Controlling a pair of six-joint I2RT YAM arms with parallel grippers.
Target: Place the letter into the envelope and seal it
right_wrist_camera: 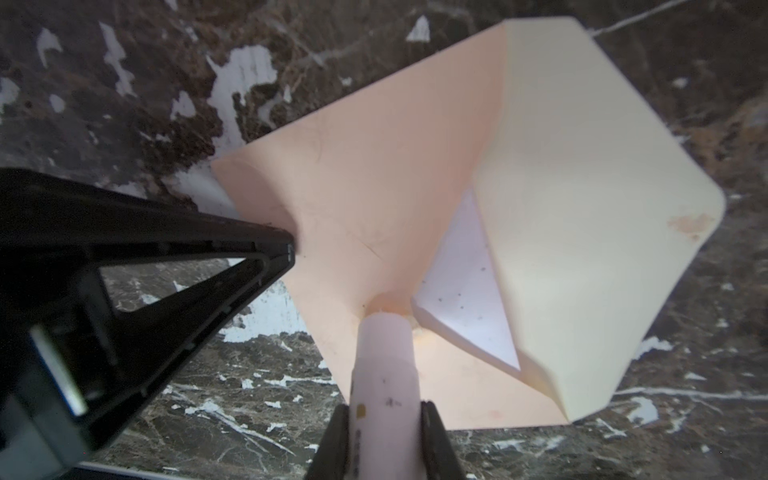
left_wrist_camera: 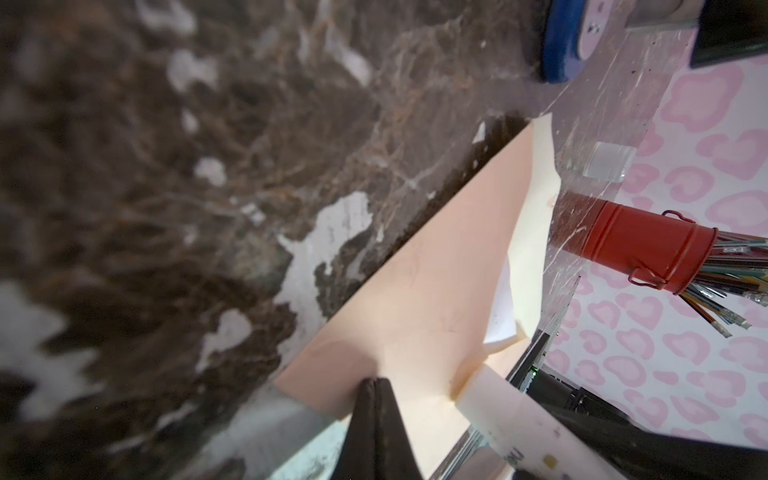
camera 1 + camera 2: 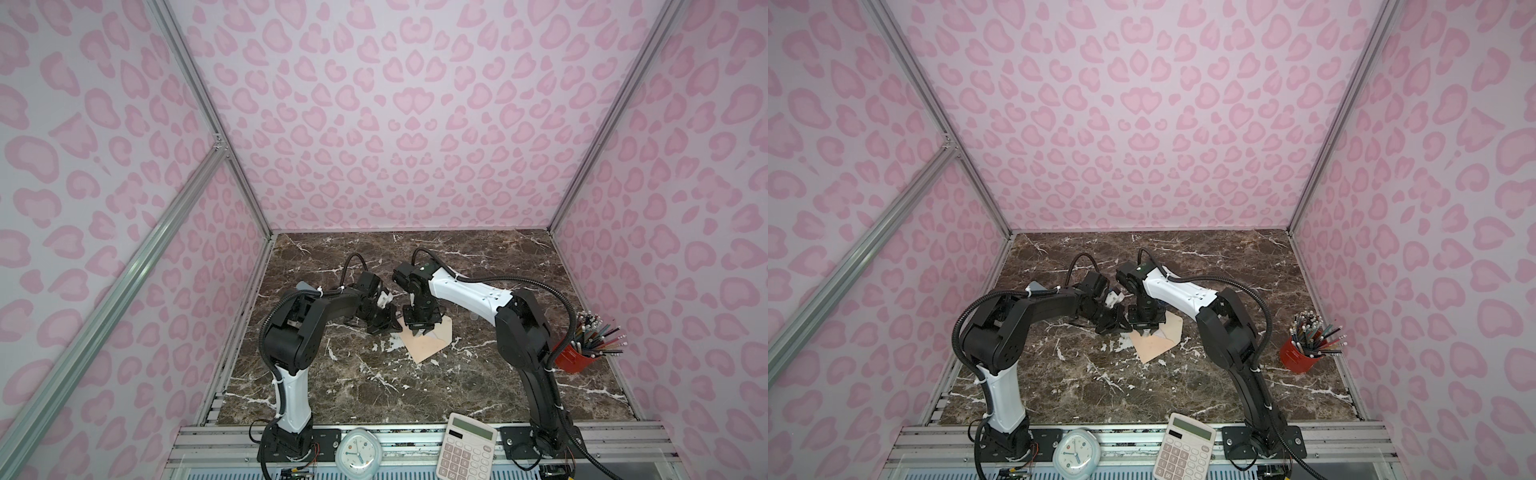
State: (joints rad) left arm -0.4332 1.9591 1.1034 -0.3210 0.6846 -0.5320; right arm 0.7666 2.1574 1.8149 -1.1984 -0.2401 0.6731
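**A:** Which step is in hand now?

**B:** The sealing, I believe. The letter (image 1: pixel 465 291) is already inside the envelope (image 1: pixel 374 187). Only a pale triangle of it shows in the open mouth.

**A:** And the grippers?

**B:** The right gripper (image 1: pixel 384 440) is clamped on a pale stick (image 1: pixel 384 365), probably glue. The tip of the stick touches the envelope just beside the mouth. The left gripper (image 1: pixel 291 249) has its jaws together and presses its tip on the envelope's edge, to pin it, it seems.

**A:** Where does the envelope lie?

**B:** It lies flat on the desk (image 3: pixel 374 395), near the middle, between the two arms. It is peach outside. The flap (image 1: pixel 582 208) is open and a little lifted. It is cream inside, with a small brownish mark near its point.

**A:** What does the next move call for?

**B:** In my judgement, glue along the flap or the mouth, then folding the flap down and pressing it. The paper is thin and may slide or wrinkle, so the pinning must hold.
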